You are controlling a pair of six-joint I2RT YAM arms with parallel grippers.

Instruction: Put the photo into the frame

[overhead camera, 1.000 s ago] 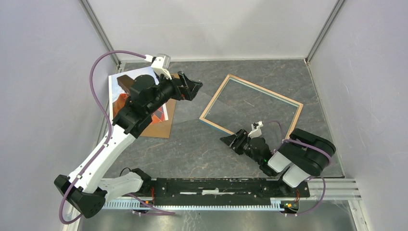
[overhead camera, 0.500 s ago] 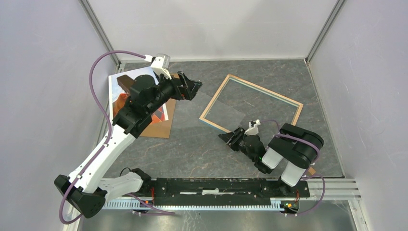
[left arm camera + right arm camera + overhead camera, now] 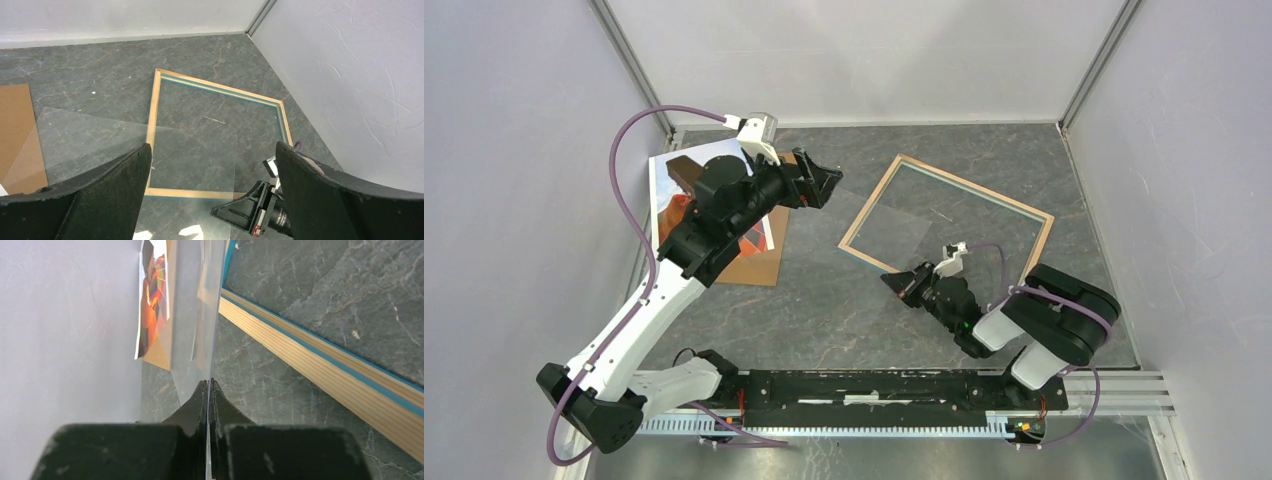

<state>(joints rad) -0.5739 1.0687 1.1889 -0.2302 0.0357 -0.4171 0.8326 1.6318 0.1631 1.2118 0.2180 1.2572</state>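
Jaws of my right gripper (image 3: 207, 384) are clenched on the clear pane (image 3: 95, 140) beside the frame's (image 3: 974, 186) near rim, while my left gripper (image 3: 827, 182) hangs spread wide.

Photo (image 3: 665, 200) mostly hidden under left arm (image 3: 724, 205); backing board (image 3: 757, 267) partly covered by photo, arm.

A brown backing board (image 3: 762, 265) is laid flat at the far left of the dark marbled table (image 3: 824, 305), enclosed by pale walls (image 3: 854, 60).
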